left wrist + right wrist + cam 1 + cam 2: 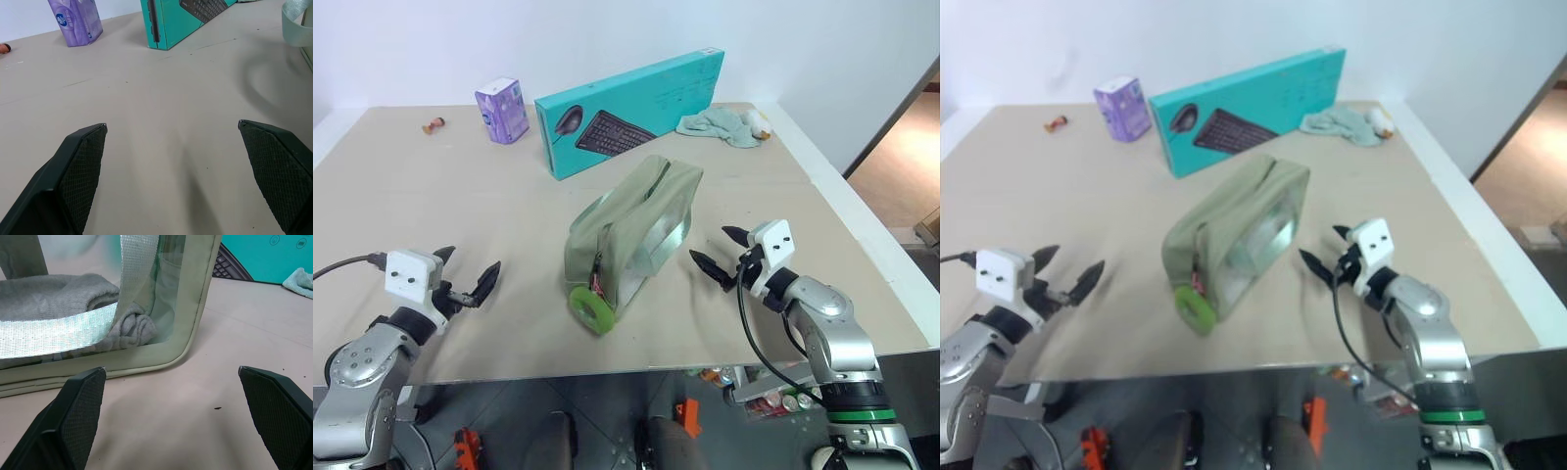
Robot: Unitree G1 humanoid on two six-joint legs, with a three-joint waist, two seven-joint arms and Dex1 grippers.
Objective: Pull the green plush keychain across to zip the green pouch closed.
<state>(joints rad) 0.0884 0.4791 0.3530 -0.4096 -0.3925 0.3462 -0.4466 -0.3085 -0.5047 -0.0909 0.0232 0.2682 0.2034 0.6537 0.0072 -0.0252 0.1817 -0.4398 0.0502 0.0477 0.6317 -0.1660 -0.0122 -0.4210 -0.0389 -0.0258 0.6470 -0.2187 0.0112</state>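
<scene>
**Pouch mid-table, both grippers spread and empty**

Surface: a beige table (460,206) with a white rim, pale wall behind it, an open doorway strip at 2 o'clock. Along the far side stand a purple tissue pack (502,111), a long teal keyboard box (631,113) and a crumpled pale teal cloth (717,124); a small reddish item (434,123) lies near the far left corner.

The green pouch (631,230) sits at table centre, long axis running from 7 to 1 o'clock, sage fabric with a clear side panel facing right. Through that panel the right wrist view shows grey fabric (58,298) and a webbing handle (137,279). The green plush keychain (590,305), a lime fuzzy ring, hangs at the pouch's near end, close to the front edge.

The left gripper (470,286) hovers at 8 o'clock of the pouch, well apart, fingers spread. The right gripper (722,253) is near the clear panel at 4 o'clock, fingers spread, holding nothing. Bare table lies on both flanks.
</scene>
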